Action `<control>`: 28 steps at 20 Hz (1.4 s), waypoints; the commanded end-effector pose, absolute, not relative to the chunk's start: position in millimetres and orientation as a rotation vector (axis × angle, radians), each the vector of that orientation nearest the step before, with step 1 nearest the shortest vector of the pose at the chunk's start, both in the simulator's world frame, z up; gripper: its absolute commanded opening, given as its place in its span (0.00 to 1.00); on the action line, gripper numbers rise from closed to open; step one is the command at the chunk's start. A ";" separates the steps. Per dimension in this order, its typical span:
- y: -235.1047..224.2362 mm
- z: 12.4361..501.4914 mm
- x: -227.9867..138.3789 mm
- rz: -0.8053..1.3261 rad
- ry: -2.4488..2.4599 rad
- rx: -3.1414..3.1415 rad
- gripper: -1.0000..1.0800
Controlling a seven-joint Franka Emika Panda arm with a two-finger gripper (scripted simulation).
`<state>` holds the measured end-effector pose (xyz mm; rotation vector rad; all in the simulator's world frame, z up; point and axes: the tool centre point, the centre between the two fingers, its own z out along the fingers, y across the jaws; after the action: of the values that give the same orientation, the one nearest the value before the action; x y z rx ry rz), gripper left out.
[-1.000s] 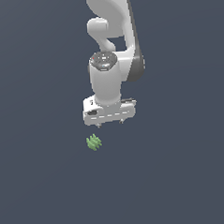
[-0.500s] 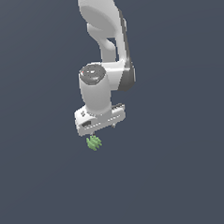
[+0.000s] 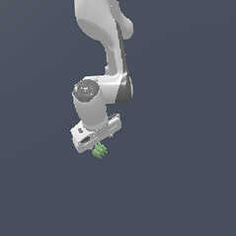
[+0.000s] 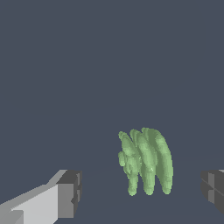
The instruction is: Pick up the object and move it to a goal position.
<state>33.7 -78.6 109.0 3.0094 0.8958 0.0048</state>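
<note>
The object (image 3: 99, 151) is a tiny bright green ridged lump lying on the dark grey floor. In the exterior view it peeks out just under the white gripper (image 3: 97, 144), whose body hides its fingers. In the wrist view the object (image 4: 145, 161) sits between the two dark-padded fingertips (image 4: 70, 194), nearer the right-hand one, with clear gaps on both sides. The gripper (image 4: 142, 190) is open and holds nothing.
The white arm (image 3: 105, 46) rises from the gripper toward the top of the exterior view. Around it there is only the plain dark grey floor (image 3: 193, 184).
The arm has swung toward the exterior view's left and dropped down, from beside and above the object to right over it, so the fingers now straddle it.
</note>
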 end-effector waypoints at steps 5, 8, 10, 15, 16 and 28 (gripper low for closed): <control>-93.6 96.6 36.4 0.002 1.038 2.964 0.96; -97.8 93.1 37.0 0.001 1.077 2.951 0.96; -99.6 91.5 37.3 0.000 1.094 2.945 0.96; -100.9 90.6 37.2 0.000 1.101 2.942 0.96; -100.9 90.1 37.2 0.000 1.101 2.942 0.96; -100.8 42.7 36.1 0.000 1.108 2.940 0.96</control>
<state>35.7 -100.8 47.7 2.9409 1.1069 -0.0020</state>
